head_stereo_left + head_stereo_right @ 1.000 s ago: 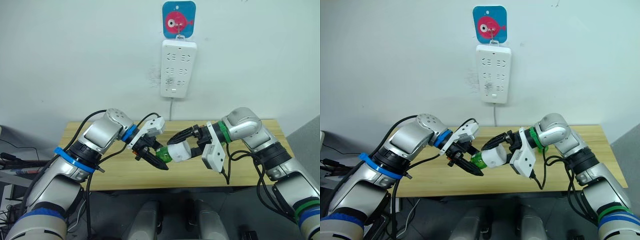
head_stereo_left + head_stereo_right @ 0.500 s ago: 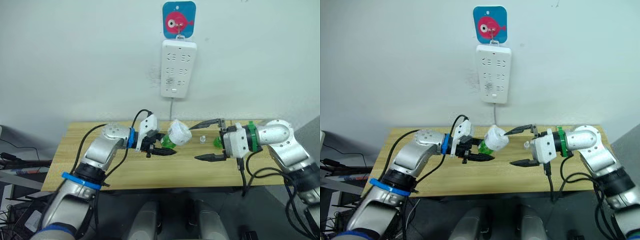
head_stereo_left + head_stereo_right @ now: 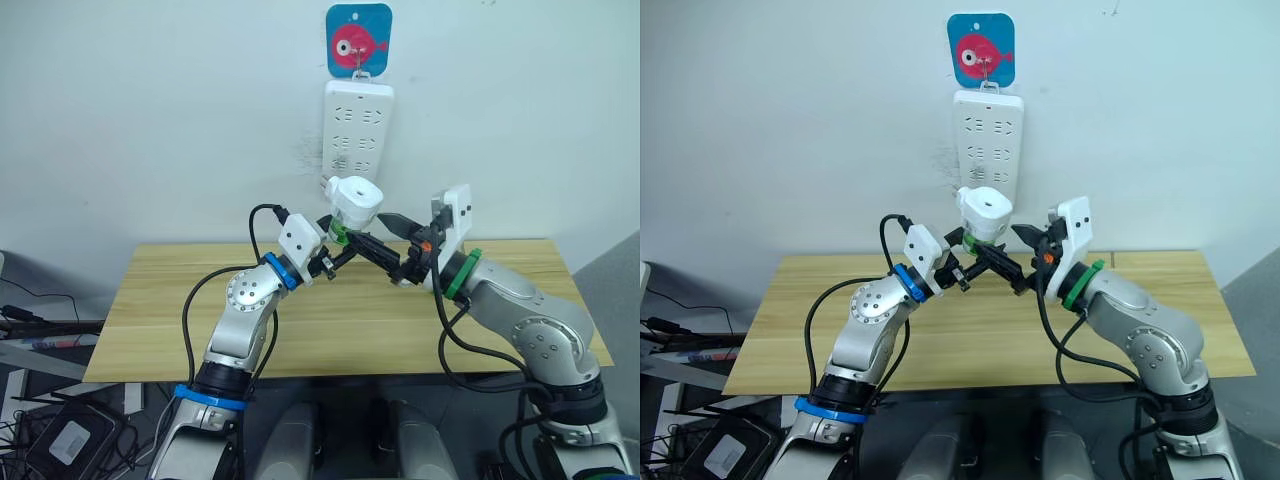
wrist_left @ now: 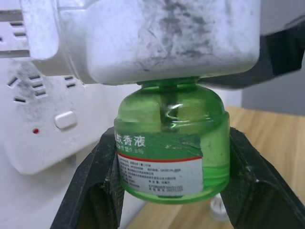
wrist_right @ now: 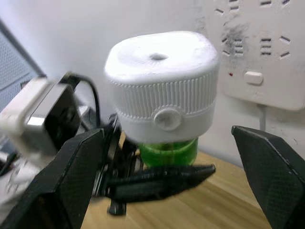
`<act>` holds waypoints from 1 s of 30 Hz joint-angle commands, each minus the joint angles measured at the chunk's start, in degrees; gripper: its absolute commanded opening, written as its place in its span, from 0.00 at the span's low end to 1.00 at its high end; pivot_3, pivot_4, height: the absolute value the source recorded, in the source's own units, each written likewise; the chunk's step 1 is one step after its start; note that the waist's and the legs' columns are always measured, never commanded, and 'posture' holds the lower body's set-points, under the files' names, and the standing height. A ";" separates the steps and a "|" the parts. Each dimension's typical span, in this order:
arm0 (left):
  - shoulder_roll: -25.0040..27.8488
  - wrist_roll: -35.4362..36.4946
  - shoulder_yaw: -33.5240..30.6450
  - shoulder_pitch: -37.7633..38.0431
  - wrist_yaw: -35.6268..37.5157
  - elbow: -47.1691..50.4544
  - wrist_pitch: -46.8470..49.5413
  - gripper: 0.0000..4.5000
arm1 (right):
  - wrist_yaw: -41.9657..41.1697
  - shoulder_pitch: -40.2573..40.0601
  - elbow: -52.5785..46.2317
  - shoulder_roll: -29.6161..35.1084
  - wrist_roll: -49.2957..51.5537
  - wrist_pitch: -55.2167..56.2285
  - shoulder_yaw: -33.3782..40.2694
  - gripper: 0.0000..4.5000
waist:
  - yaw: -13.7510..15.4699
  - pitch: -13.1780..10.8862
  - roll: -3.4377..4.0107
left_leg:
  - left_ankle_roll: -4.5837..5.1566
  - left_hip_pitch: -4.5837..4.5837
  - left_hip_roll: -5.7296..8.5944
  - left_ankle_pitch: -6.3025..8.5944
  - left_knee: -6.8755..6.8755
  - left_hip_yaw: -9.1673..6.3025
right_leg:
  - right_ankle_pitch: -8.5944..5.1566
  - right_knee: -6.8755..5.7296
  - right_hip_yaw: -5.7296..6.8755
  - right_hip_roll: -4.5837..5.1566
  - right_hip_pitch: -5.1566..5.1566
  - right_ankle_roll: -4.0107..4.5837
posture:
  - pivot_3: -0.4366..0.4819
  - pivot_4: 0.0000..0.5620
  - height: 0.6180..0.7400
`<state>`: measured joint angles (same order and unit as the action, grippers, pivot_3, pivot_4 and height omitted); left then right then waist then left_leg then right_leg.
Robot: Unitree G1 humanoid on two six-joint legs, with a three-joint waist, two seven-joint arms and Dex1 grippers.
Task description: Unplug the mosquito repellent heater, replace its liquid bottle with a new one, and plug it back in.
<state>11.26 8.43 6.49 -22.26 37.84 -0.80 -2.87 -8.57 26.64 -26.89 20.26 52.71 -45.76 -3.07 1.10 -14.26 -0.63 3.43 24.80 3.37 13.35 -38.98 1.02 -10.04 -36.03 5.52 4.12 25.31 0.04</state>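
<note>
Plug-back-in step. Left claw (image 3: pixel 343 240) clamped on green liquid bottle (image 4: pixel 170 143) under mosquito repellent heater (image 3: pixel 356 201), raised just before power strip (image 3: pixel 357 135) above worktop (image 3: pixel 150 330). Right claw (image 5: pixel 171 191) wide open, empty, just beside. Next: close right claw on heater, let go with left. Left wrist view gives bottle label, strip's switch (image 4: pixel 66 119); right wrist view the top vent.

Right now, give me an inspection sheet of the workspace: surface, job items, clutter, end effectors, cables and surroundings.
Surface: wooden table, mostly bare.
Job items: white heater with green bottle attached, held up just in front of the power strip.
Clutter: small clear object on the table in the left wrist view, too blurred to name.
End effectors: left end effector shut on the bottle; right end effector open beside the heater.
Cables: black cables along both arms; strip cord runs down.
Surroundings: white wall, fish hook plate.
</note>
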 commanded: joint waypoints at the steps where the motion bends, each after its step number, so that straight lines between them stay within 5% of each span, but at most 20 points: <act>1: -0.03 1.84 0.25 1.73 -0.54 5.52 1.17 0.49 | -0.40 2.65 -0.39 -1.66 -1.39 0.31 0.01 1.00 | -0.15 0.01 0.01 | 0.00 0.00 -0.01 0.00 0.00 0.00 | 0.00 0.00 0.00 -0.03 0.00 0.00 | 0.40 0.36 1.00; 7: -1.17 1.90 0.58 3.69 -3.21 8.98 4.19 0.49 | -0.81 4.96 2.65 -5.64 -2.70 0.27 0.46 1.00 | 0.00 0.03 -0.02 | 0.03 0.00 0.00 0.00 0.01 -0.03 | -0.01 -0.02 0.03 -0.05 -0.02 -0.01 | 0.44 0.35 1.00; 13: -2.49 2.93 0.75 5.15 -4.54 11.40 6.60 0.49 | -3.31 4.68 2.83 -5.99 -1.90 -0.71 0.61 0.67 | 0.01 0.04 -0.02 | 0.04 -0.01 -0.01 0.00 0.01 -0.03 | -0.02 -0.03 0.03 -0.07 -0.01 -0.04 | 0.45 0.36 1.00; 16: -2.55 3.90 1.36 6.08 -3.77 12.54 7.59 0.49 | -3.35 4.79 2.90 -6.45 -2.09 -0.56 1.08 0.67 | 0.01 0.04 -0.02 | 0.04 -0.01 -0.01 0.00 0.01 -0.03 | -0.05 -0.03 0.02 -0.08 -0.01 -0.08 | 0.45 0.36 1.00; 23: 0.71 5.70 -1.70 8.91 -3.92 15.78 10.15 1.00 | -1.98 3.19 3.38 -5.69 -6.74 1.53 2.02 0.67 | 0.03 0.06 -0.02 | 0.04 -0.01 -0.01 0.00 0.01 -0.04 | -0.07 -0.02 0.01 -0.08 -0.01 -0.11 | 0.45 0.36 1.00; 30: 8.67 8.43 -11.17 5.56 -4.47 13.84 12.54 1.00 | -3.39 -4.41 4.19 -0.36 -22.11 11.13 0.26 0.67 | 0.35 0.08 -0.01 | 0.03 -0.02 -0.01 -0.01 0.03 -0.05 | -0.17 -0.03 0.03 -0.09 0.00 -0.26 | 0.46 0.35 1.00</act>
<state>19.10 15.51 -3.16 -13.82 33.02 12.60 9.80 -11.00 22.51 -20.96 19.59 33.15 -38.15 -3.09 1.45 -14.19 -0.64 3.45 24.78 3.37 13.35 -38.96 0.97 -10.21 -36.05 5.56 4.03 25.30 -0.23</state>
